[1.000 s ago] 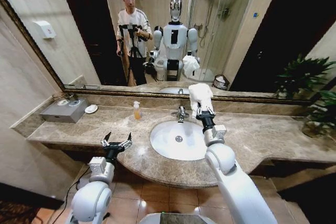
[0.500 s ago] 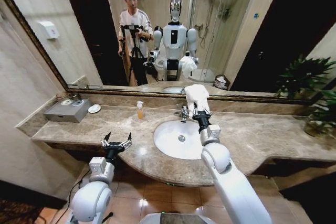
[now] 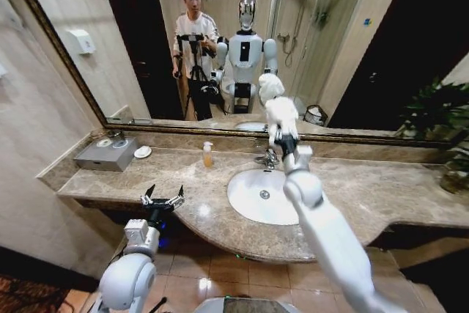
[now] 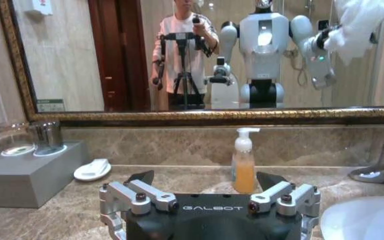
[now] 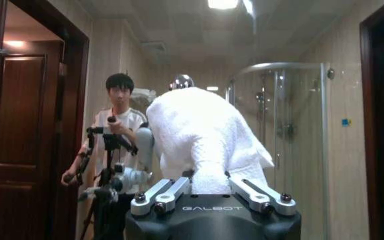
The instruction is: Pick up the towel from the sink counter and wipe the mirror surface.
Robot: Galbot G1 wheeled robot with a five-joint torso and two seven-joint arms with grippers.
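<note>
fluffy terry towel (image 3: 281, 113); glossy marble sink counter (image 3: 366, 194).

towel (image 3: 281, 114): showing plain white, fluffy
sink counter (image 3: 366, 197): showing mottled beige-brown marble
basin (image 3: 265, 196): showing white
mirror (image 3: 110, 42) frame: showing dark bronze-gold
soap bottle (image 3: 208, 155): showing amber with a white pump
box (image 3: 107, 154): showing grey

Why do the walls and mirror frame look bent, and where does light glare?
Head view: a wide lens bows the mirror frame and counter; a lamp glints on the counter beside the basin. Right wrist view: ceiling lights flare above the towel.
</note>
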